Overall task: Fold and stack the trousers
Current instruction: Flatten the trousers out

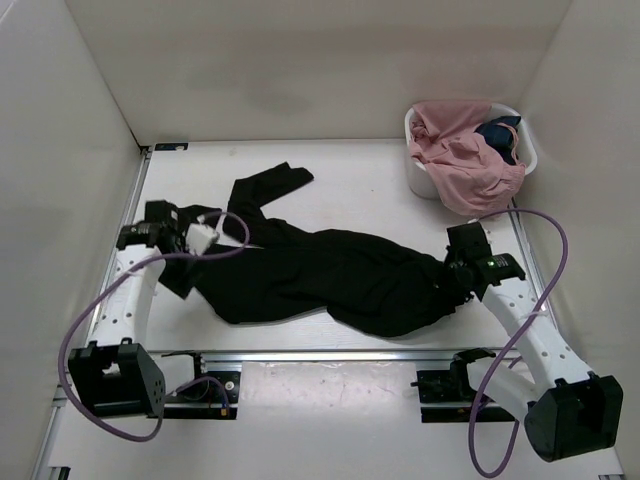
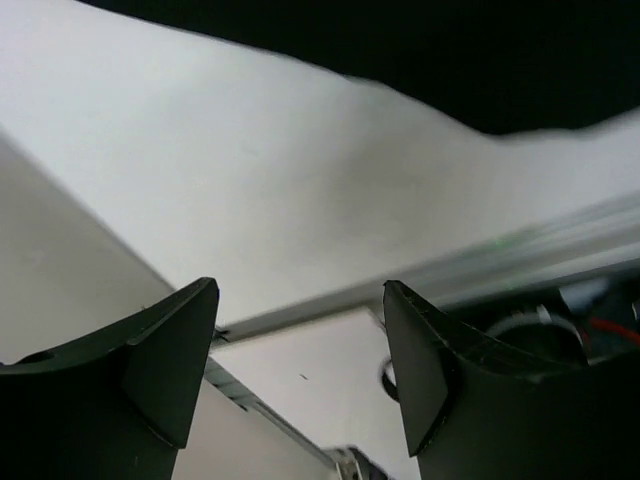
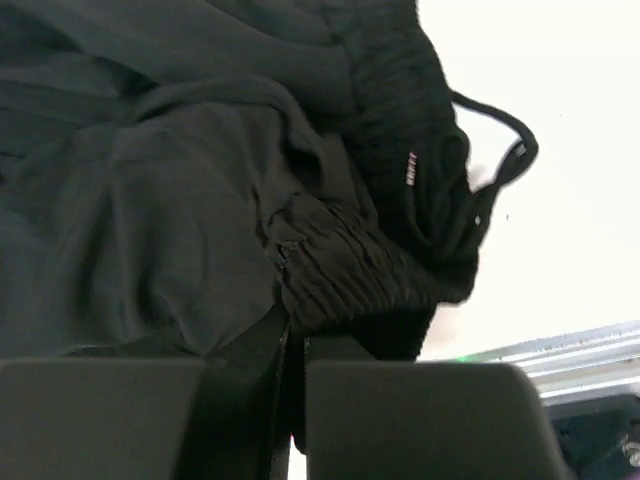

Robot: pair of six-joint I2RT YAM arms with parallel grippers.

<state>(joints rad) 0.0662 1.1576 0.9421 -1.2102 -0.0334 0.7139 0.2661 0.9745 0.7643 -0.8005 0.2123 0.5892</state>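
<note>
Counter (image 1: pixel 360 180) is carrying the trousers (image 1: pixel 330 275), lying unfolded across the middle, legs trailing toward 10 o'clock, waistband (image 3: pixel 340 275) sitting at 4 o'clock. Basket (image 1: pixel 418 180) at 2 o'clock is holding a pink garment (image 1: pixel 470 160), off-task. Right tool (image 3: pixel 295 350) is pinching together on the waistband, probably anchoring that end for a fold. Left tool (image 2: pixel 300 320) is hanging apart, gripping nothing, at 9 o'clock just beside the leg cloth, probably lining up its own pinch.

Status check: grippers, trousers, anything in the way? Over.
Left gripper open, empty. Right gripper shut on trousers at waistband. Unfolded, sprawled across table. Basket with pink garment far right, not in the way.
</note>
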